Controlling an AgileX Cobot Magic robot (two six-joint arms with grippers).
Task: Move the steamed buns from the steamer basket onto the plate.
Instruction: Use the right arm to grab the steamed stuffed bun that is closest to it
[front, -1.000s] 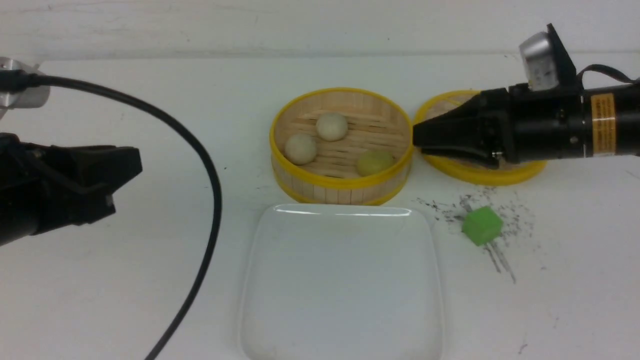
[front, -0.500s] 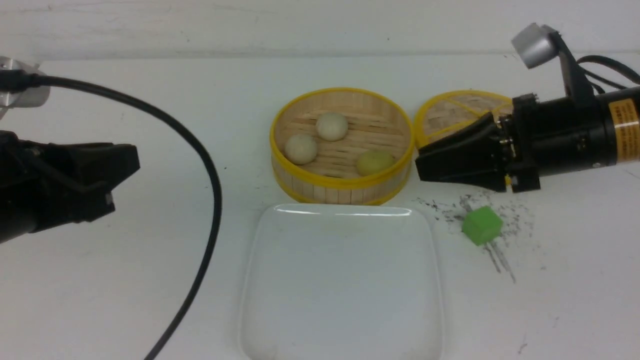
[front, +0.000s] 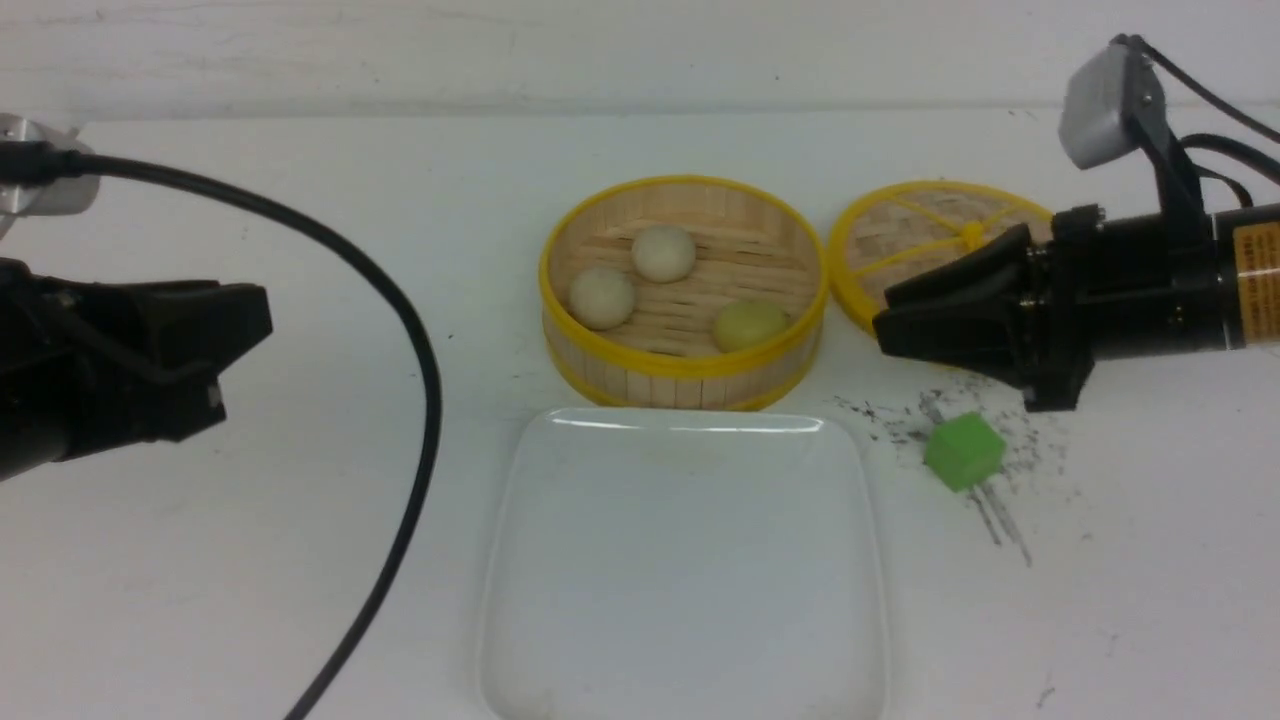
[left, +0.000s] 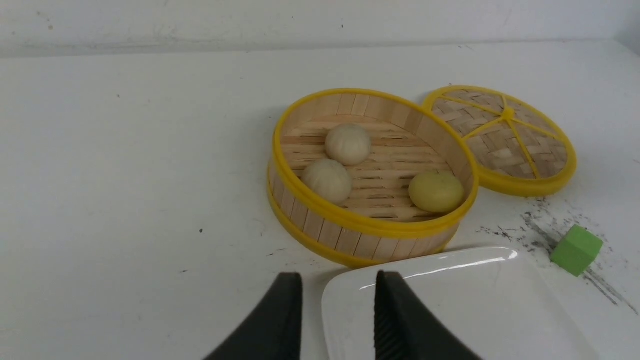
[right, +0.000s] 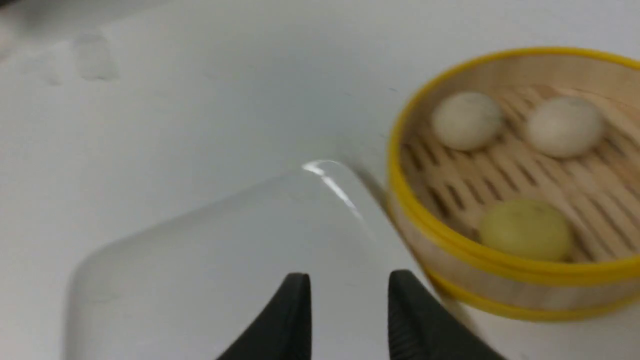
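Observation:
The steamer basket (front: 683, 372) stands at the table's middle and holds the three steamed buns: two off-white ones (front: 602, 297) (front: 664, 253) and a pale yellow one (front: 750, 325). The white plate (front: 685, 580) lies bare just in front of the basket. My left gripper (front: 245, 355) hovers open and empty far to the left. My right gripper (front: 882, 332) is open and empty, just right of the basket. The left wrist view shows the basket (left: 350, 240), the buns (left: 436, 191) and the plate (left: 475, 300) beyond its gripper (left: 338, 285). The right wrist view is blurred and shows its gripper (right: 348, 282) over the plate (right: 200, 260), beside the basket (right: 500, 287).
A flat woven lid with yellow spokes (front: 930, 235) lies right of the basket, partly behind my right arm. A green cube (front: 964, 451) sits on dark scuff marks right of the plate. A black cable (front: 425, 400) loops across the left side of the table.
My right gripper has drawn back to the right and dropped lower, away from the basket's rim, uncovering more of the lid. My left gripper has barely shifted. The buns have not moved.

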